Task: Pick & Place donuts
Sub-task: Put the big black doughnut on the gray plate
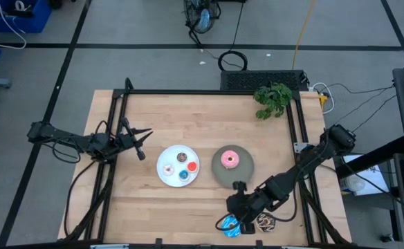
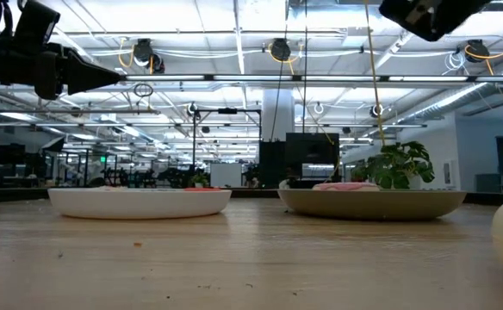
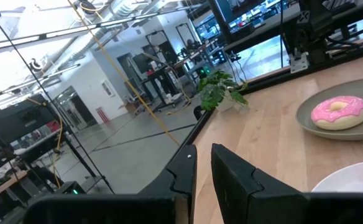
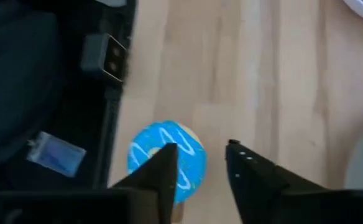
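Observation:
A white plate (image 1: 162, 173) holds the small donuts: brown (image 1: 182, 157), white (image 1: 168, 168), red (image 1: 191, 166) and blue (image 1: 183, 176). The pink donut (image 1: 230, 160) lies on a grey plate (image 1: 219, 176); both also show in the left wrist view (image 3: 338, 112). The blue sprinkled donut (image 1: 229, 225) and the chocolate sprinkled donut (image 1: 265, 222) lie flat on the table by its near edge. My right gripper (image 4: 200, 149) is open above the blue sprinkled donut (image 4: 188, 158), clear of it. My left gripper (image 1: 143, 142) is slightly open and empty, raised left of the white plate.
A small green plant (image 1: 272, 100) stands at the table's far right corner. Black frame rails (image 1: 119, 104) run along the left, far and right edges. The table's near edge is close to the two loose donuts. Bare wood lies between the plates and the far edge.

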`<action>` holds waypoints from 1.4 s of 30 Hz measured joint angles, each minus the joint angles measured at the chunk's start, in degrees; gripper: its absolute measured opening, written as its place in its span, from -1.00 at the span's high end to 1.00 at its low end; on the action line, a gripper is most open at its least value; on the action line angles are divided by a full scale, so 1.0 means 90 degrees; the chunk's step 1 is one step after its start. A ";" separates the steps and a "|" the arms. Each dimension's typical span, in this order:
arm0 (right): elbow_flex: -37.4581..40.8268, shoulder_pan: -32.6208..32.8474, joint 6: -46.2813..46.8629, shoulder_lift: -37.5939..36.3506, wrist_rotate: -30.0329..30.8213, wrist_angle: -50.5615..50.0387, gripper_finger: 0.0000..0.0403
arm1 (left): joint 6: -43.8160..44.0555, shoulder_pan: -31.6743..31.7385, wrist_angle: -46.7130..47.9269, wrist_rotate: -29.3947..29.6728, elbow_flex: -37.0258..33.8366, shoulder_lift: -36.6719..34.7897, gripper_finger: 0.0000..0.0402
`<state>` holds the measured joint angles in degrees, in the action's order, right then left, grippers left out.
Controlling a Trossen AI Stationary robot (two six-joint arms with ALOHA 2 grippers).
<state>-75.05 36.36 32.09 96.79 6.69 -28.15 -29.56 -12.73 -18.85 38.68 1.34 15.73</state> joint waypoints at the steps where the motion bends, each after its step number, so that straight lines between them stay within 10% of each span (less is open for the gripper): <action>1: 0.0000 0.0000 -0.0011 0.0000 -0.0005 0.0073 0.29 | 0.0002 0.0002 0.0002 0.0000 0.0000 0.0002 0.72; 15: 0.0052 0.0303 0.2421 -0.0085 -0.1504 -0.2283 0.01 | 0.0022 0.0002 0.0087 0.0000 0.0000 0.0000 0.72; 42: 0.1902 0.1421 0.4011 -0.0087 -0.1268 -0.0566 0.02 | 0.0007 0.0002 0.0092 0.0002 0.0000 0.0000 0.72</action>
<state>-57.93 49.15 68.19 96.01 -4.72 -33.25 -29.50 -12.71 -18.02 38.70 1.34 15.73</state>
